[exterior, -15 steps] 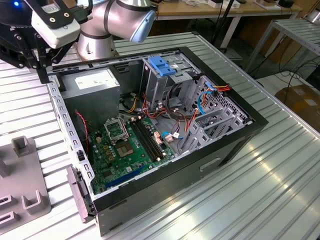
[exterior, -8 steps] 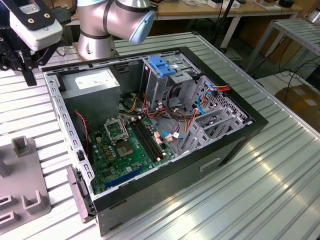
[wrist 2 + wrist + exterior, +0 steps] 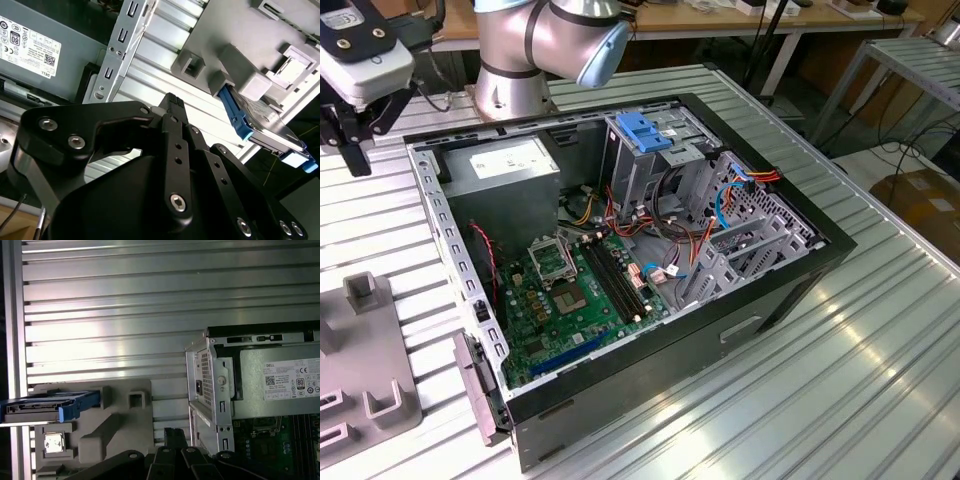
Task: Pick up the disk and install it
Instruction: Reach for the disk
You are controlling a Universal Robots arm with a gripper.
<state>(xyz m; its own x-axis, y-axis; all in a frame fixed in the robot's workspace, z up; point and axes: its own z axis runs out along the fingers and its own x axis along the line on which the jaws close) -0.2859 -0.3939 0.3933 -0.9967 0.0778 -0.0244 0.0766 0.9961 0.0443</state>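
Gripper (image 3: 170, 100) with its fingers pressed together, holding nothing, hanging over the ribbed metal table (image 3: 125, 305), the disk (image 3: 45, 406) with blue rails sitting in a grey holder (image 3: 115, 430) on the table, near the open computer case (image 3: 740, 320)

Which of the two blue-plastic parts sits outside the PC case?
The disk, with its blue rails, held in the grey fixture beside the case. The other, a bare blue latch, sits on the drive cage inside it.
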